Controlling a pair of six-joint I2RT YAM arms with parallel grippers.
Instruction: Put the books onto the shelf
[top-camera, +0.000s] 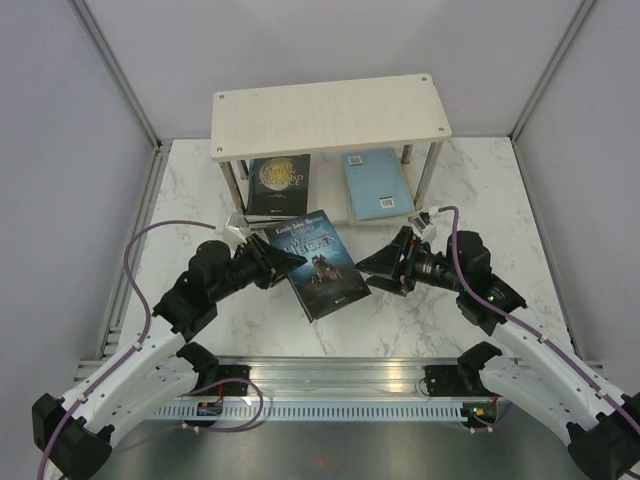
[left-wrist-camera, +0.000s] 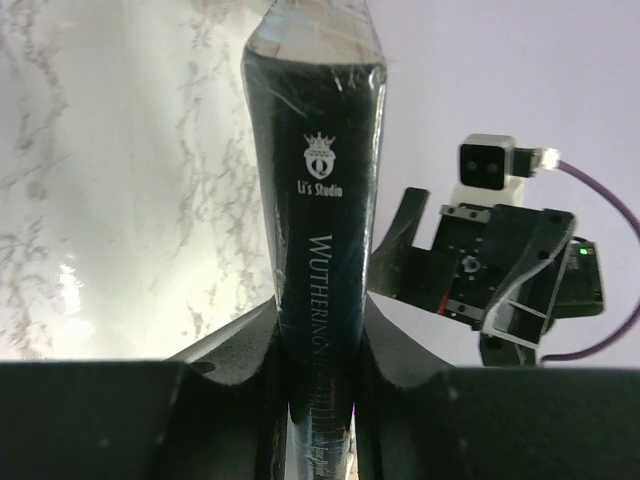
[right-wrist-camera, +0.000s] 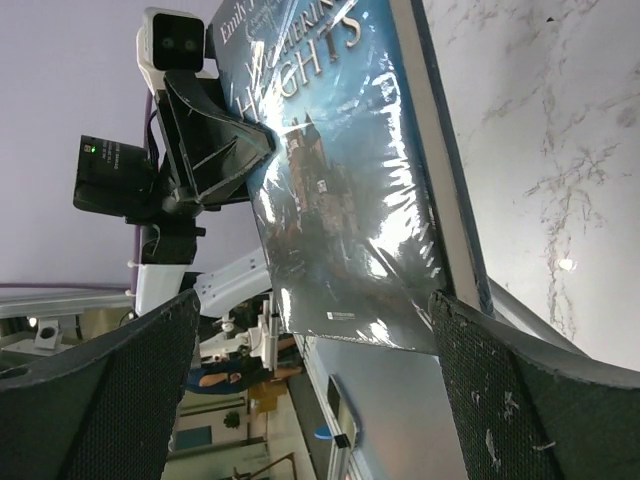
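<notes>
A navy book (top-camera: 322, 268) titled "Wuthering Heights", wrapped in clear film, hangs tilted over the marble table in front of the shelf (top-camera: 330, 118). My left gripper (top-camera: 287, 262) is shut on its spine (left-wrist-camera: 318, 240), one finger (left-wrist-camera: 245, 345) on each side. My right gripper (top-camera: 372, 265) stands open just right of the book, its wide-spread fingers (right-wrist-camera: 530, 390) framing the cover (right-wrist-camera: 335, 190) without touching it. On the shelf's lower board lie a dark book with gold lettering (top-camera: 276, 186) and a light blue book (top-camera: 376, 183).
The shelf's pale top board overhangs the lower tier, with slim metal posts (top-camera: 425, 172) at its corners. Grey walls enclose the table on three sides. A metal rail (top-camera: 330, 385) runs along the near edge between the arm bases.
</notes>
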